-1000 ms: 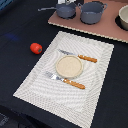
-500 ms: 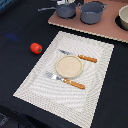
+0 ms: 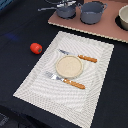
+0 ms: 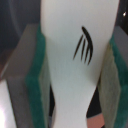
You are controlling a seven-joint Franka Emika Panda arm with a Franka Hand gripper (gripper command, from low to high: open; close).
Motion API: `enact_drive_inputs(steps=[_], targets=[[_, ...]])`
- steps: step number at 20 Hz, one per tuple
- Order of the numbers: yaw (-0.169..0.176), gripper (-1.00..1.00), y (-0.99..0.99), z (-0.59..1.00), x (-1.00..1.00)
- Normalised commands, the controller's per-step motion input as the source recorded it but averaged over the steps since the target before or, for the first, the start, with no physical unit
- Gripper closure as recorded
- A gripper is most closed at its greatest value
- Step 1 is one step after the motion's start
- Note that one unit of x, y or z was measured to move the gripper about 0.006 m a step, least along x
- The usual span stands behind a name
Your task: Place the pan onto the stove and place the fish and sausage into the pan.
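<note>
- One item is in hand: the fish, white with dark fin strokes, fills the wrist view, pinched between the green-padded fingers of the gripper, pads pressing on both flanks.
- The gripper's fingertips just show at the exterior view's top edge, holding the fish over the pan.
- The pan already sits on the stove, its thin handle pointing toward the exterior view's left, so the first step looks done.
- Beside the pan, toward the exterior view's right, stands the larger grey pot, also on the stove; further that way a pale bowl sits at the picture's edge.
- The sausage lies on the dark table, well apart from the pan, nearer the camera and just off the placemat's edge.
- On the placemat rest a round plate, a knife on the plate's pan-facing side and a fork on its opposite side.
- Step in hand, as I judge it: carrying the fish to the pan.
- Next move calls for centring the fish over the pan, not the pot, lowering it inside the rim, then releasing; the fish is about as long as the pan is wide, so it may need tilting.
- After that, the sausage remains to be fetched.
</note>
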Motion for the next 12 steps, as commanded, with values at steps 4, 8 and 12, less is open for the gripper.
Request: enact_drive_inputs(steps=[4,8,12], targets=[[0.000,-1.00,0.30,-0.01,0.00],[-0.001,-1.00,0.23,0.13,0.01],[-0.082,-1.00,-0.16,0.89,0.02]])
